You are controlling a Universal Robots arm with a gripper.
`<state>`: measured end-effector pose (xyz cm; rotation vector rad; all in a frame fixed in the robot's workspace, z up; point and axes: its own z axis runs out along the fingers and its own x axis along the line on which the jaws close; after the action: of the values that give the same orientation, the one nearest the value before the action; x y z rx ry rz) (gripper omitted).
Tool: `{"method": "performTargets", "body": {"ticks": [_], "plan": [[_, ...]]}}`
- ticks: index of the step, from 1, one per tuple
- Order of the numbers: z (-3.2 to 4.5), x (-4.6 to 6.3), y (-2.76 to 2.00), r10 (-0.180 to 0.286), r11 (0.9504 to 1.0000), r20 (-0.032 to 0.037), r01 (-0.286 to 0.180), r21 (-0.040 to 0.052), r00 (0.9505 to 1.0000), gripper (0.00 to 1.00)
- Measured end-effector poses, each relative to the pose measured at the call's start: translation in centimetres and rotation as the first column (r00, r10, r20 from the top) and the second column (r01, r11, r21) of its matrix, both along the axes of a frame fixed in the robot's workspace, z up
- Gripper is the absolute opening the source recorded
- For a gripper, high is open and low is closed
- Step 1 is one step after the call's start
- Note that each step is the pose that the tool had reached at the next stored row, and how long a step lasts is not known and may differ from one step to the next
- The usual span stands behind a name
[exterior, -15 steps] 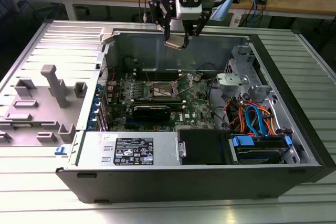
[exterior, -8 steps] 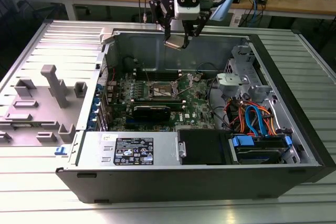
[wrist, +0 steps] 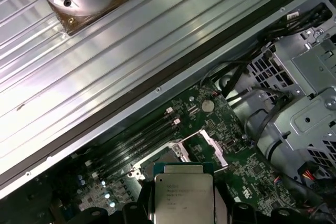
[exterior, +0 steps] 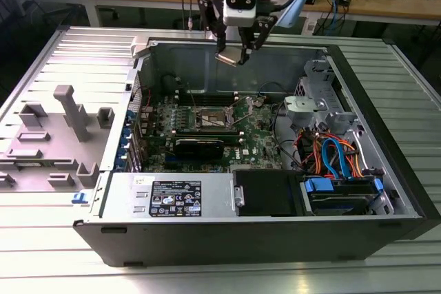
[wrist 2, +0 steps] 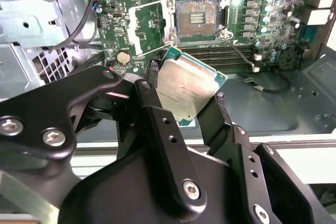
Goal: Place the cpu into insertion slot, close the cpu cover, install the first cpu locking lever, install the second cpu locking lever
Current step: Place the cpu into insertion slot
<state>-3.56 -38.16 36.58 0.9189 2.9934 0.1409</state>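
Above the insertion slot (exterior: 212, 119), and a little toward the exterior view's right of it, the tool (exterior: 233, 51) is hanging well clear of the board. It is over the open computer case (exterior: 275, 232), which is lying on the ribbed metal counter (exterior: 41, 266). Its black fingers (wrist 2: 152, 106) are pinching the cpu (wrist 2: 189, 90) by two opposite edges. The chip is riding in the air, apart from the slot, with its dull metal top turned toward both wrist cameras. The slot is lying open beneath it, showing a dark centre inside a silvery rim.

The chip is looking light, thin and stiff, so I am judging that weight is no concern. Its smooth lid is likely slippery and its underside contacts fragile, which is making the bare edges the sensible place to hold it, with a modest squeeze.

The arm is pointing its wrist straight down, keeping the tool vertical. Farther toward the exterior view's right of the slot, the grey drive cage (exterior: 313, 105) is standing clear of the tool.
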Motion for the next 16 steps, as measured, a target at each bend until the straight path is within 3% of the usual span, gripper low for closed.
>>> {"method": "performTargets", "body": {"ticks": [6,14,16], "plan": [[-0.10,0.00,0.00,-0.079,0.9969,0.0000,0.079,0.0000,0.9969,0.55],[-0.22,0.00,0.00,-0.184,0.9829,0.0000,0.184,0.0000,0.9829,0.55],[-0.27,0.00,0.00,-0.216,0.9764,0.0000,0.216,0.0001,0.9764,0.55]]}}
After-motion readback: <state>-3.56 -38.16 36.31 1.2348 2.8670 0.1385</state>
